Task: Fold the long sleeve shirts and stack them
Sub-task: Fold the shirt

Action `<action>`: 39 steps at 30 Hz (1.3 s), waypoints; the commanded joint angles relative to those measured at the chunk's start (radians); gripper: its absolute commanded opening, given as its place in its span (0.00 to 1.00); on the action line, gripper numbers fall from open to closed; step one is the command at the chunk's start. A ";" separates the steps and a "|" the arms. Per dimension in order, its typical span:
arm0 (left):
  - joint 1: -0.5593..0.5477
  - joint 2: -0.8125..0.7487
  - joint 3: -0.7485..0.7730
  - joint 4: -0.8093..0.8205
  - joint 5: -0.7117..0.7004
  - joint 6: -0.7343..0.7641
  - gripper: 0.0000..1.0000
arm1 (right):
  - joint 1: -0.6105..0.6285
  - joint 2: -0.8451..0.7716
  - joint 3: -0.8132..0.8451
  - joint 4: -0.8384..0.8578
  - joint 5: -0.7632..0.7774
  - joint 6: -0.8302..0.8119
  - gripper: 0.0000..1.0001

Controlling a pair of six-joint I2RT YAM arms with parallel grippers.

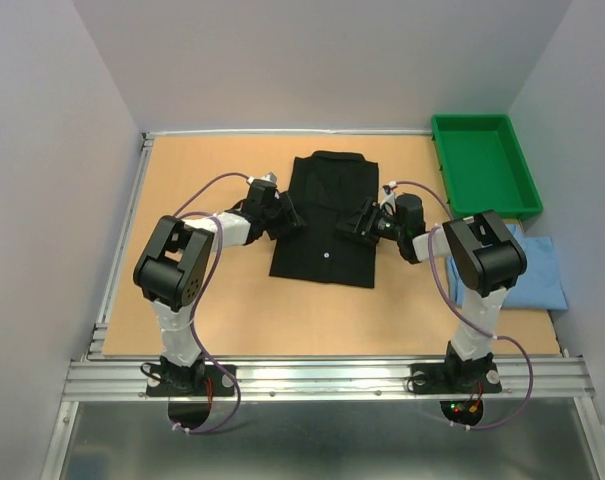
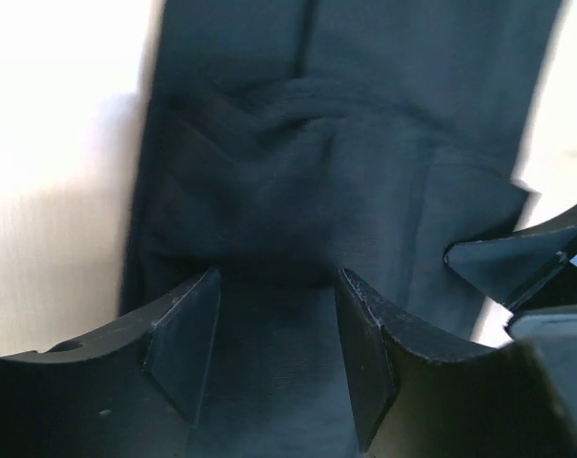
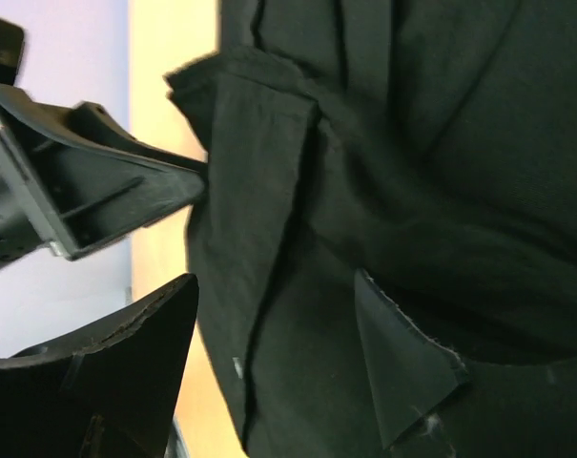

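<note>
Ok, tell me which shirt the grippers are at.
The black shirt, laid out mid-table, with the left gripper and right gripper at its sides. The light blue shirt lies apart, far right.

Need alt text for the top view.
A folded black shirt lies centre frame, the left hand at its left edge, the right hand at its right. A light blue shirt and green tray sit to the right.

Black shirt [image 1: 327, 215], light blue shirt [image 1: 542, 275], green tray [image 1: 482, 160], tan table [image 1: 182, 175].
</note>
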 commanded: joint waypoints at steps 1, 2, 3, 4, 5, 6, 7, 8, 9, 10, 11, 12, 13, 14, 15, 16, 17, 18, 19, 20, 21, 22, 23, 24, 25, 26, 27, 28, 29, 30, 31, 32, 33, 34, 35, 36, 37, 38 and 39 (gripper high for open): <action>0.009 0.009 -0.016 0.035 0.003 -0.002 0.62 | -0.016 0.032 -0.012 0.030 0.015 -0.034 0.72; 0.017 0.010 -0.027 0.036 -0.012 -0.002 0.62 | -0.030 0.032 -0.019 0.029 0.015 -0.038 0.72; 0.021 -0.001 -0.044 0.033 -0.014 -0.002 0.62 | -0.036 0.023 -0.032 0.027 0.019 -0.050 0.72; 0.024 -0.013 -0.049 0.030 -0.012 0.004 0.62 | -0.042 0.011 -0.037 0.024 0.021 -0.055 0.72; 0.027 -0.030 -0.053 0.025 -0.012 0.011 0.63 | -0.051 -0.001 -0.039 0.018 0.019 -0.060 0.72; 0.026 -0.052 -0.055 0.015 -0.018 0.025 0.64 | -0.051 -0.018 -0.040 0.004 0.021 -0.082 0.72; 0.026 -0.097 -0.052 0.010 -0.026 0.062 0.66 | -0.051 -0.061 -0.026 -0.070 0.026 -0.105 0.72; 0.026 -0.121 -0.046 0.004 -0.053 0.086 0.71 | -0.050 -0.081 -0.010 -0.126 0.032 -0.129 0.72; 0.026 -0.141 -0.037 -0.004 -0.073 0.121 0.74 | -0.048 -0.106 0.001 -0.175 0.050 -0.152 0.72; 0.024 -0.167 -0.003 -0.022 -0.111 0.195 0.82 | -0.042 -0.154 0.017 -0.271 0.088 -0.191 0.72; 0.026 -0.174 0.019 -0.036 -0.126 0.246 0.86 | -0.039 -0.187 0.026 -0.325 0.114 -0.214 0.72; 0.024 -0.175 0.043 -0.042 -0.138 0.293 0.90 | -0.033 -0.211 0.035 -0.385 0.143 -0.262 0.72; 0.024 -0.167 0.095 -0.051 -0.147 0.338 0.94 | -0.027 -0.235 0.044 -0.481 0.173 -0.282 0.72; 0.024 -0.161 0.123 -0.057 -0.167 0.390 0.98 | -0.015 -0.288 0.046 -0.516 0.197 -0.290 0.71; 0.023 -0.153 0.147 -0.060 -0.175 0.468 0.99 | -0.008 -0.311 0.040 -0.543 0.238 -0.287 0.70; 0.021 -0.132 0.192 -0.061 -0.178 0.508 0.99 | 0.001 -0.336 0.038 -0.603 0.260 -0.284 0.69; 0.021 -0.121 0.213 -0.061 -0.178 0.539 0.99 | 0.028 -0.356 0.035 -0.635 0.285 -0.284 0.68; 0.021 -0.090 0.236 -0.062 -0.175 0.597 0.99 | 0.047 -0.392 0.037 -0.690 0.332 -0.288 0.67; 0.018 -0.072 0.282 -0.065 -0.172 0.619 0.99 | 0.071 -0.408 0.037 -0.714 0.358 -0.290 0.67; 0.018 -0.055 0.304 -0.065 -0.163 0.639 0.99 | 0.125 -0.422 0.037 -0.720 0.381 -0.288 0.66; 0.018 -0.034 0.325 -0.065 -0.156 0.657 0.99 | 0.151 -0.442 0.038 -0.758 0.418 -0.281 0.64; 0.017 -0.014 0.347 -0.067 -0.153 0.668 0.98 | 0.177 -0.448 0.037 -0.771 0.432 -0.268 0.64; 0.012 0.029 0.388 -0.067 -0.147 0.686 0.94 | 0.223 -0.453 0.032 -0.784 0.443 -0.256 0.63; 0.009 0.052 0.410 -0.070 -0.146 0.692 0.93 | 0.242 -0.456 0.023 -0.789 0.455 -0.230 0.59; 0.006 0.098 0.428 -0.068 -0.141 0.697 0.91 | 0.255 -0.459 0.018 -0.795 0.463 -0.218 0.57; 0.003 0.120 0.466 -0.068 -0.143 0.700 0.89 | 0.283 -0.462 0.011 -0.797 0.469 -0.207 0.55; -0.006 0.143 0.485 -0.070 -0.141 0.702 0.88 | 0.297 -0.463 0.003 -0.798 0.481 -0.195 0.50; -0.009 0.184 0.515 -0.068 -0.141 0.700 0.87 | 0.305 -0.466 -0.002 -0.806 0.484 -0.192 0.48; -0.012 0.206 0.532 -0.068 -0.136 0.700 0.86 | 0.317 -0.466 -0.006 -0.807 0.487 -0.187 0.46; -0.016 0.224 0.548 -0.070 -0.133 0.699 0.86 | 0.320 -0.465 -0.011 -0.809 0.483 -0.186 0.45; -0.019 0.241 0.562 -0.070 -0.130 0.696 0.85 | 0.318 -0.462 -0.015 -0.811 0.480 -0.190 0.41; -0.023 0.275 0.585 -0.068 -0.117 0.693 0.85 | 0.320 -0.454 -0.022 -0.815 0.474 -0.193 0.40; -0.025 0.292 0.597 -0.070 -0.109 0.689 0.85 | 0.320 -0.450 -0.026 -0.817 0.464 -0.195 0.38; -0.032 0.324 0.618 -0.073 -0.106 0.689 0.85 | 0.320 -0.445 -0.029 -0.821 0.461 -0.198 0.36; -0.035 0.339 0.626 -0.074 -0.107 0.686 0.84 | 0.320 -0.437 -0.040 -0.824 0.461 -0.199 0.35; -0.039 0.350 0.629 -0.080 -0.104 0.668 0.84 | 0.320 -0.434 -0.049 -0.824 0.467 -0.204 0.34; -0.039 0.368 0.628 -0.080 -0.107 0.648 0.84 | 0.320 -0.430 -0.055 -0.827 0.476 -0.205 0.33; -0.037 0.376 0.626 -0.080 -0.113 0.630 0.83 | 0.320 -0.427 -0.066 -0.830 0.484 -0.212 0.33; -0.037 0.381 0.619 -0.087 -0.116 0.601 0.83 | 0.318 -0.426 -0.071 -0.835 0.510 -0.227 0.33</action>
